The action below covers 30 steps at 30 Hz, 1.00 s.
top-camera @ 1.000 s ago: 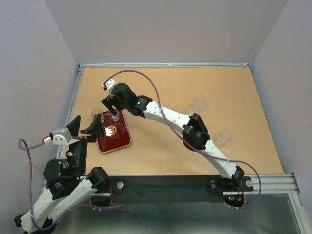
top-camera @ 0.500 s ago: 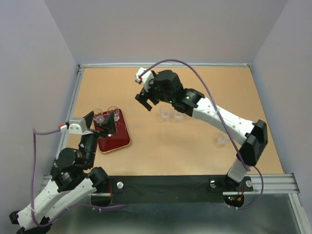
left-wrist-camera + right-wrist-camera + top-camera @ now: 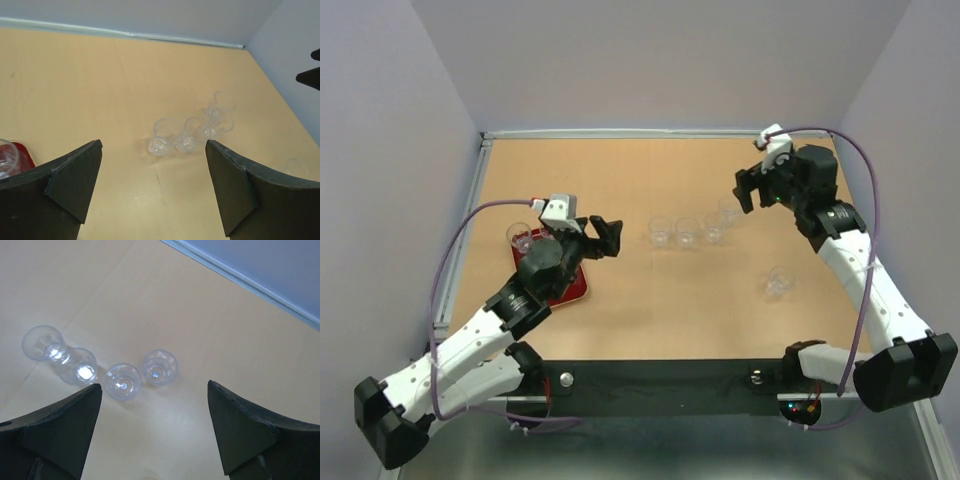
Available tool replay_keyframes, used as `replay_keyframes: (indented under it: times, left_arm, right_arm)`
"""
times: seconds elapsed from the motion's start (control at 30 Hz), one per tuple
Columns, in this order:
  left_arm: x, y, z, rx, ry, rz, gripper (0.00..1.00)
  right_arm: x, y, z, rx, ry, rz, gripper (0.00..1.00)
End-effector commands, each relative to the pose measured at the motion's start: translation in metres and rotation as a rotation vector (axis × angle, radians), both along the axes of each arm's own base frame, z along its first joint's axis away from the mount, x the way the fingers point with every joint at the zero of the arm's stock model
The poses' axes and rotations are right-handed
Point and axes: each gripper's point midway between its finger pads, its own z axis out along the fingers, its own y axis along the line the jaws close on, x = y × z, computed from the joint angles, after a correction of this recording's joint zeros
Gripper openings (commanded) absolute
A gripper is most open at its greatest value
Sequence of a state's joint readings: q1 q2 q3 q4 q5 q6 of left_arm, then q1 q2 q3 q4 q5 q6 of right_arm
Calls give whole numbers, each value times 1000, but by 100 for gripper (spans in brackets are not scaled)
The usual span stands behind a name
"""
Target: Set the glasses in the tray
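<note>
The dark red tray (image 3: 572,287) lies at the left, mostly hidden under my left arm; its corner shows in the left wrist view (image 3: 24,153). One clear glass (image 3: 520,237) stands at its far left corner and another shows in the left wrist view (image 3: 6,159). Several glasses stand in a row mid-table (image 3: 687,232) (image 3: 189,135) (image 3: 122,381). One more glass (image 3: 778,283) stands alone at the right. My left gripper (image 3: 608,238) (image 3: 153,142) is open and empty, just right of the tray. My right gripper (image 3: 751,193) (image 3: 155,385) is open and empty, above the row's right end.
The table has a raised metal rim along its back (image 3: 660,133) and left (image 3: 470,215) sides, with grey walls behind. The black base rail (image 3: 660,378) runs along the near edge. The right gripper's fingers (image 3: 310,75) show at the right edge of the left wrist view.
My right arm has drawn away from the tray to the far right, above the row of glasses. My left arm has swung over the tray and now points right, hiding a second glass there.
</note>
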State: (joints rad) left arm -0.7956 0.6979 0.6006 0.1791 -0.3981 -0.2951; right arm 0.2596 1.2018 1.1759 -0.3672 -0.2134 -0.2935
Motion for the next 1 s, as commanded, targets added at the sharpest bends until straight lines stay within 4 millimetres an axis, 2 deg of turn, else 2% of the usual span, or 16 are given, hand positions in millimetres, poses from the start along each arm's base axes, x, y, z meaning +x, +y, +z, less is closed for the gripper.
replay_keyframes:
  times: [0.0,0.1,0.13,0.17,0.23,0.3,0.37,0.4,0.47,0.5,0.57,0.6,0.63,0.67,0.7,0.97]
  left_arm:
    - [14,-37,34,-204,14,-155,95]
    - [30,-53,18,-225,111,-210,94]
    - [35,-57,22,-241,123,-213,94]
    - [32,-68,17,-236,156,-270,94]
    - [40,-84,-4,-209,233,-306,90]
    - [46,-101,-21,-193,311,-353,87]
    - [55,-111,-24,-194,358,-355,85]
    - [60,-114,-50,-162,440,-335,83]
    - [76,-115,-56,-154,484,-269,81]
    - [79,-115,-83,-112,560,-238,81]
    - [90,-117,-89,-96,582,-202,76]
    - [93,-116,-108,-66,632,-180,71]
    - [96,-117,-114,-51,651,-167,71]
    - [104,-116,-112,-39,651,-135,70]
    - [103,-113,-131,5,704,-113,70]
    - [118,-110,-153,124,734,-13,63]
  right_arm:
    - [-4,-23,-16,122,31,-26,91]
    - [-5,-45,-23,182,25,-77,91]
    - [-8,-51,-37,211,59,-89,91]
    - [-8,-60,-40,217,59,-111,91]
    - [-8,-69,-42,225,55,-144,91]
    - [-10,-68,-48,231,62,-140,91]
    - [-12,-68,-49,237,61,-134,91]
    - [-11,-67,-49,238,56,-132,91]
    - [-10,-70,-48,234,50,-143,91]
    - [-10,-70,-47,233,49,-146,91]
    - [-11,-70,-45,234,41,-148,91]
    - [-11,-71,-45,233,39,-151,91]
    - [-11,-71,-44,233,38,-150,91]
    - [-11,-71,-44,232,34,-153,92]
    - [-10,-73,-43,232,33,-160,92]
    - [-11,-74,-43,230,29,-170,92]
